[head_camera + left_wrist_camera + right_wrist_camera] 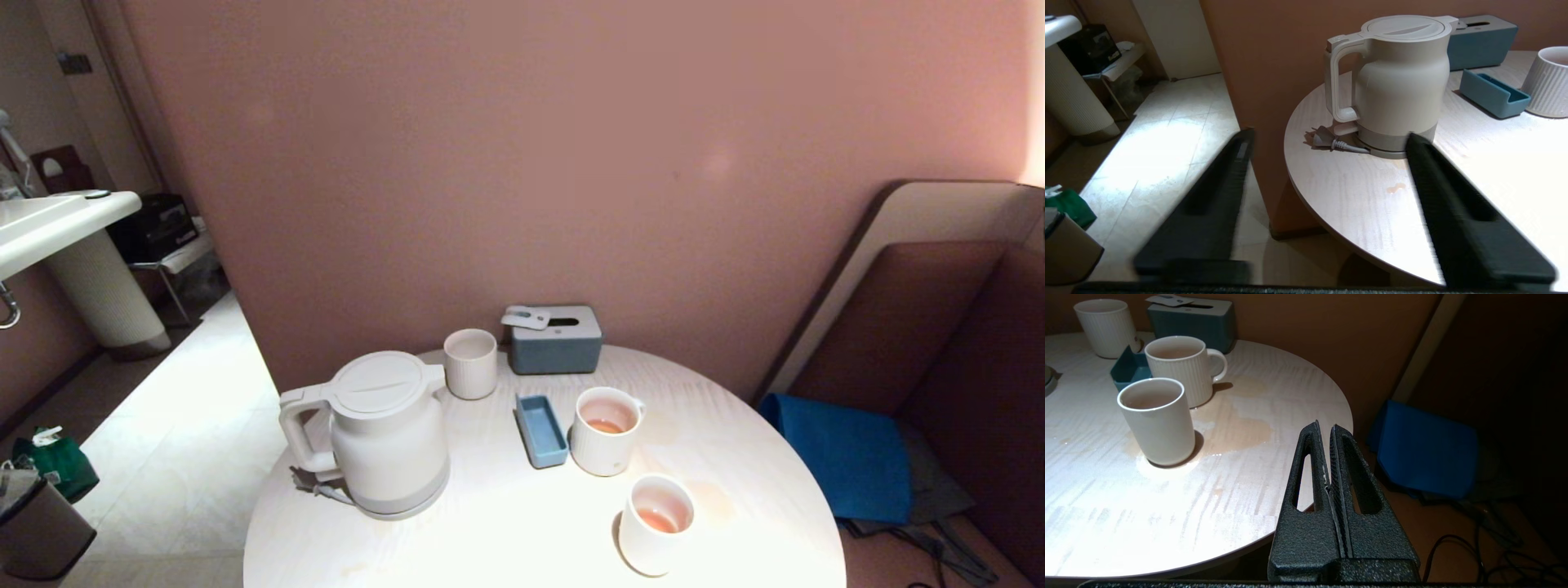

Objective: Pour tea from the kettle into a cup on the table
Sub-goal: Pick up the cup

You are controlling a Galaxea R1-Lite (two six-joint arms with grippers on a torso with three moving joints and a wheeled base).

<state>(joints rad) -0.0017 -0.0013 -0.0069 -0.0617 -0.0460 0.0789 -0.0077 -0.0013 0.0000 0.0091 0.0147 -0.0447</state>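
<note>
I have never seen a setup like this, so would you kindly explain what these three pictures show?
It is a two-armed robot at a round table. One picture looks down from its head; the other two come from cameras on each wrist. The left tool is open and empty, short of the kettle. The right tool is shut and empty, beside the table's edge. On the table stand the kettle, a ribbed cup holding tea, two more cups, a blue tray and a tissue box.
</note>
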